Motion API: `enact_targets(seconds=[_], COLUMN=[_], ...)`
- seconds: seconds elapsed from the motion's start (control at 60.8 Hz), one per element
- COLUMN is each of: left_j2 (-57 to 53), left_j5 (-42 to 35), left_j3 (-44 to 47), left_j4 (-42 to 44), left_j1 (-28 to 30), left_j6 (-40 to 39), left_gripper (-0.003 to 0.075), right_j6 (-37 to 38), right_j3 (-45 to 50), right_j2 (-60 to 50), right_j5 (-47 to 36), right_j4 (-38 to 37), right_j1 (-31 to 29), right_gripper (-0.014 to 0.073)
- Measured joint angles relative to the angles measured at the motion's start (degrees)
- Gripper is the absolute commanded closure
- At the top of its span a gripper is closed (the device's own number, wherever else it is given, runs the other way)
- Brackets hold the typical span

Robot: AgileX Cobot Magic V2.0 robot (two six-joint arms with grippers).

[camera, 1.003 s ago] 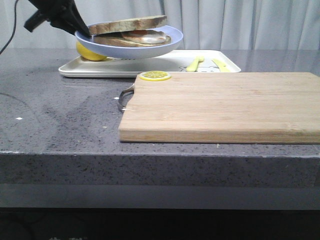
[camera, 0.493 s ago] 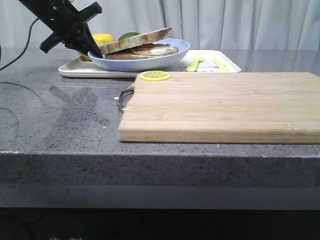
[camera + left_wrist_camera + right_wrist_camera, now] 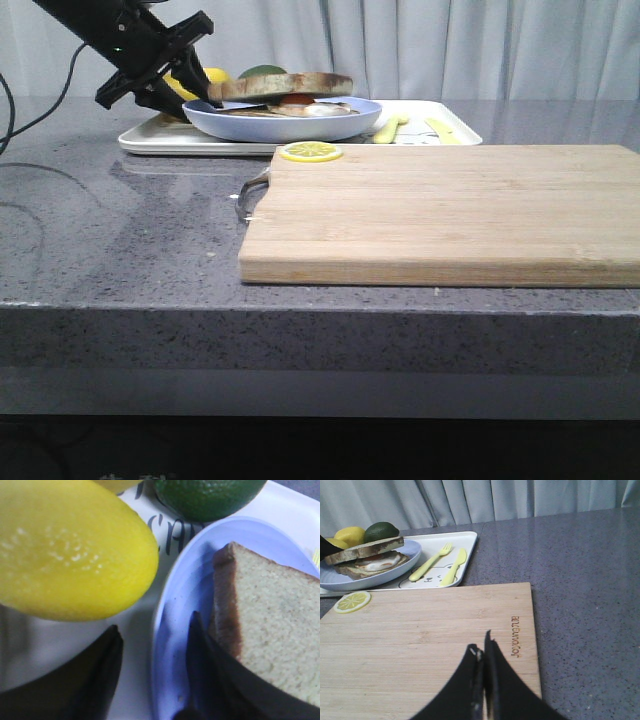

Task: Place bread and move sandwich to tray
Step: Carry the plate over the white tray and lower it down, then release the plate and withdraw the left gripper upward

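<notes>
The sandwich, brown-crusted slices with a fried egg between them, lies on the round light-blue plate. The plate rests on the white tray at the back left. The plain bread is the top slice. My left gripper is open at the plate's left edge; in the left wrist view it straddles the plate rim, one finger on the tray, one inside the plate beside the bread. My right gripper is shut and empty above the wooden cutting board.
Two lemons and an avocado sit on the tray just behind the plate. A yellow fork and knife lie on the tray's right half. A lemon slice lies on the cutting board's far left corner.
The left arm has lowered the plate with the sandwich from the air onto the tray. The plate has gone from tilted to flat, and the left jaws have opened off the rim.
</notes>
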Motion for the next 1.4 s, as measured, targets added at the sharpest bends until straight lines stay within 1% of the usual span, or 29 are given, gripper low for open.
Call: enact_targets(seconds=[0.197, 0.263, 0.378, 0.51, 0.789, 0.92, 1.003, 1.068, 1.249, 1.315, 1.397], left_j2=[0.0, 0.0, 0.0, -0.5, -5.9, -10.0, -13.2, -16.5, -27.0, -30.6, -35.5], left_j5=[3.5, 4.2, 4.6, 4.7, 5.0, 5.0, 5.0, 5.0, 5.0, 5.0, 4.2], left_j3=[-1.9, -3.5, -6.0, -7.6, -7.9, -6.8, -3.5, 1.3, 20.8, 27.6, 35.8], left_j4=[0.0, 0.0, 0.0, 0.0, 0.0, 1.7, 4.3, 8.6, 21.3, 24.0, 25.4], left_j1=[0.3, 0.5, 1.2, 1.5, 1.5, 1.5, 0.9, -0.2, -3.6, -4.2, -4.3], left_j6=[0.1, 0.1, 0.1, 0.1, 0.1, 0.1, 0.1, 0.1, 0.1, 0.1, 0.1], left_gripper=[0.0336, 0.0360, 0.0485, 0.0737, 0.0741, 0.0741, 0.0741, 0.0741, 0.0741, 0.0741, 0.0741], right_j6=[0.0, 0.0, 0.0, 0.0, 0.0, 0.0, 0.0, 0.0, 0.0, 0.0, 0.0], right_j3=[0.0, 0.0, 0.0, 0.0, 0.0, 0.0, 0.0, 0.0, 0.0, 0.0, 0.0], right_j2=[0.0, 0.0, 0.0, 0.0, 0.0, 0.0, 0.0, 0.0, 0.0, 0.0, 0.0], right_j5=[0.0, 0.0, 0.0, 0.0, 0.0, 0.0, 0.0, 0.0, 0.0, 0.0, 0.0], right_j4=[0.0, 0.0, 0.0, 0.0, 0.0, 0.0, 0.0, 0.0, 0.0, 0.0, 0.0], right_j1=[0.0, 0.0, 0.0, 0.0, 0.0, 0.0, 0.0, 0.0, 0.0, 0.0, 0.0], right_gripper=[0.0654, 0.0654, 0.0654, 0.0654, 0.0654, 0.0654, 0.0654, 0.0654, 0.0654, 0.0654, 0.0654])
